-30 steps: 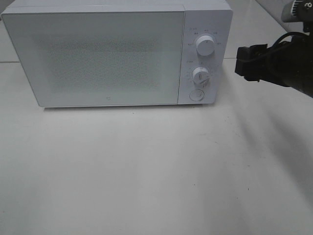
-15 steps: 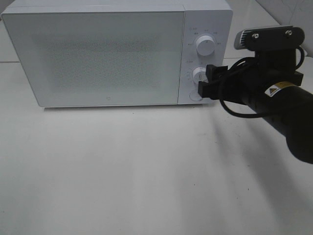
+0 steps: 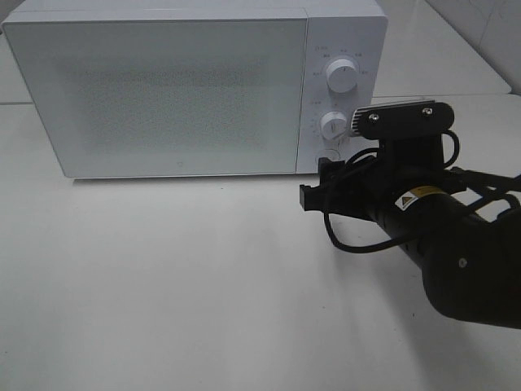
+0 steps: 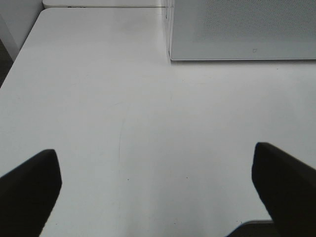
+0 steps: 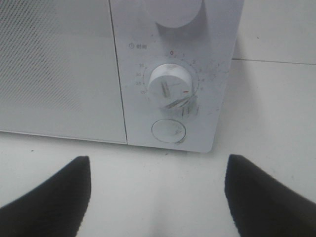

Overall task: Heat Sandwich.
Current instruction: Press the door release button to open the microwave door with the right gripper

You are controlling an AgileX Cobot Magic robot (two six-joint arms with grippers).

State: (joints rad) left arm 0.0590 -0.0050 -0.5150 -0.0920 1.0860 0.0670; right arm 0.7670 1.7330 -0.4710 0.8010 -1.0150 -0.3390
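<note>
The sandwich is out of view. The white microwave (image 3: 163,90) stands at the back of the table with its door shut. My right gripper (image 3: 316,186) is open and empty, low in front of the control panel's bottom corner. The right wrist view shows it (image 5: 157,165) facing the timer knob (image 5: 170,91) and the round door button (image 5: 169,131), a short way off, touching neither. My left gripper (image 4: 155,170) is open and empty above bare table, with the microwave's lower left corner (image 4: 170,54) ahead of it. The left gripper does not show in the high view.
An upper knob (image 3: 341,76) sits above the timer knob (image 3: 334,125). The white table (image 3: 163,277) stretches in front of the microwave. Its edge (image 4: 15,64) shows in the left wrist view. The right arm's black body (image 3: 456,261) fills the lower right.
The right arm has swung from the upper right down and leftward, bringing its gripper in front of the microwave's control panel. The microwave has not moved.
</note>
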